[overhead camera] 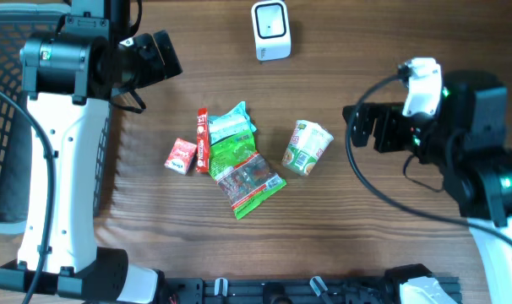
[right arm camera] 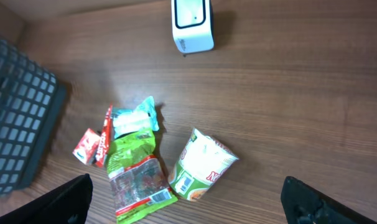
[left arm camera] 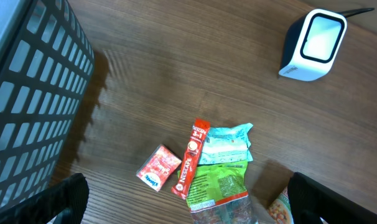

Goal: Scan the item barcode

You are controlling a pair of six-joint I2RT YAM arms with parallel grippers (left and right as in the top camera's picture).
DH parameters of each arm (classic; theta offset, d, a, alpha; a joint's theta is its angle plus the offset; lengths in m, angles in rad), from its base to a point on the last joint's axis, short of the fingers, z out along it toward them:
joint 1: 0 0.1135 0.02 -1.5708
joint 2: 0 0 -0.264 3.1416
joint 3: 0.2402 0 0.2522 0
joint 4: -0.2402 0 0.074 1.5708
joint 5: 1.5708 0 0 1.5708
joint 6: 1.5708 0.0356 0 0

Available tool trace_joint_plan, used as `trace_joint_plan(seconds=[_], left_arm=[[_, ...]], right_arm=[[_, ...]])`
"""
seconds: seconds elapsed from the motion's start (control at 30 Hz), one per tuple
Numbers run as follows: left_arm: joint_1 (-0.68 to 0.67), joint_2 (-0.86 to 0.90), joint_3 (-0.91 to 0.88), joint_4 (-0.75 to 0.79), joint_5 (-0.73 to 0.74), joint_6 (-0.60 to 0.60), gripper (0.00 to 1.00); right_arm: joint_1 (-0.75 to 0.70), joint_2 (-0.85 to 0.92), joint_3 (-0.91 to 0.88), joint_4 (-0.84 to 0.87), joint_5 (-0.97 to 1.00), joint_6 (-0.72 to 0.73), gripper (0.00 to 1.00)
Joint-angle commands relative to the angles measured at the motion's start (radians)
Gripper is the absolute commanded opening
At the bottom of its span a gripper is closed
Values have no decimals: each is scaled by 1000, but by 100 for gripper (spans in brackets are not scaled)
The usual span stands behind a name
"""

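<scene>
Snacks point(overhead camera: 247, 181) midway on brown wooden table point(overhead camera: 349, 236): green-and-white paper noodle cup point(overhead camera: 307, 148) on its side, just right of green plastic packet point(overhead camera: 231, 149), perhaps showing a barcode. White boxy scanner point(overhead camera: 271, 29) well apart, at far edge. Left gripper point(overhead camera: 161, 53), right gripper point(overhead camera: 363, 127): spread wide, holding nothing.

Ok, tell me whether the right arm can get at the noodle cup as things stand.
Probably yes. The right gripper is open and faces the noodle cup, which lies on its side with only bare table between them. The snack packets lie on the cup's far side.
</scene>
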Motion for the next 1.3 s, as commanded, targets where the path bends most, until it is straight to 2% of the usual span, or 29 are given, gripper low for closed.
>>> trace_joint_plan(seconds=[0.0, 0.07, 0.1, 0.3, 0.43, 0.67, 0.8, 0.93, 1.07, 1.27], left_arm=[[5, 2, 2, 1, 8, 20, 100], [5, 2, 2, 1, 8, 20, 100], [5, 2, 2, 1, 8, 20, 100], [5, 2, 2, 1, 8, 20, 100], [5, 2, 2, 1, 8, 20, 100], [5, 2, 2, 1, 8, 20, 100], [5, 2, 2, 1, 8, 20, 100], [5, 2, 2, 1, 8, 20, 100], [5, 2, 2, 1, 8, 20, 100], [5, 2, 2, 1, 8, 20, 100]], right_arm=[[-3, 76, 22, -36, -42, -18, 86], [-3, 142, 22, -71, -42, -18, 67], [-3, 178, 22, -80, -42, -18, 65], [-2, 414, 14, -65, -94, 13, 67], [-2, 512, -28, -13, -136, 68, 76], [-2, 521, -188, 148, -142, 169, 74], [-2, 521, -284, 268, -195, 171, 75], [-2, 521, -328, 312, -204, 188, 75], [-2, 521, -397, 447, -297, 209, 75], [-2, 521, -480, 592, -298, 244, 75]])
